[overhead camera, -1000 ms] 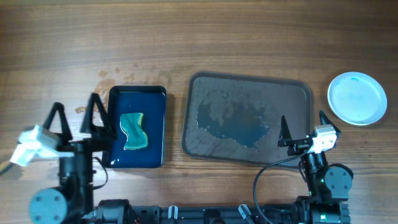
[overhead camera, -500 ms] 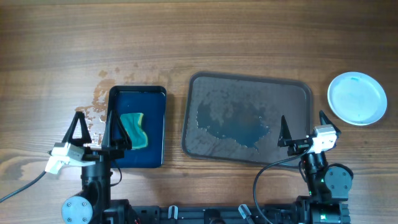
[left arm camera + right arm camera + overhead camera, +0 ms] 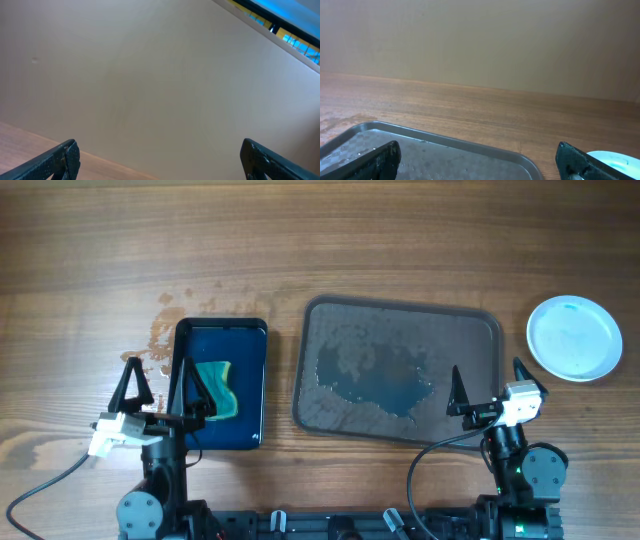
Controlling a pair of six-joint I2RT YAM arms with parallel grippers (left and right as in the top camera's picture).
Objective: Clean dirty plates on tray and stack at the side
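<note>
The grey-brown tray [image 3: 400, 306] lies at mid-table, bare except for a wet patch [image 3: 380, 375]. To its right, on the wood, sits a round white plate [image 3: 574, 338]; I cannot tell whether other plates lie under it. My right gripper [image 3: 487, 375] is open over the tray's near right corner and holds nothing. In the right wrist view, the right gripper [image 3: 477, 160] shows the tray [image 3: 445, 150] below and the plate [image 3: 615, 162] at the lower right. My left gripper [image 3: 158, 372] is open and empty at the small blue tray's left edge. In its own view, the left gripper [image 3: 160, 160] faces the wall.
A small dark-blue tray [image 3: 250, 350] left of the big tray holds a teal and yellow sponge [image 3: 216, 390]. Water spots [image 3: 160, 330] mark the wood near its far left corner. Both arm bases stand at the table's near edge.
The left arm has swung right from the table's left side and drawn back toward its base, still open. The right arm, tray and plate have not moved.
</note>
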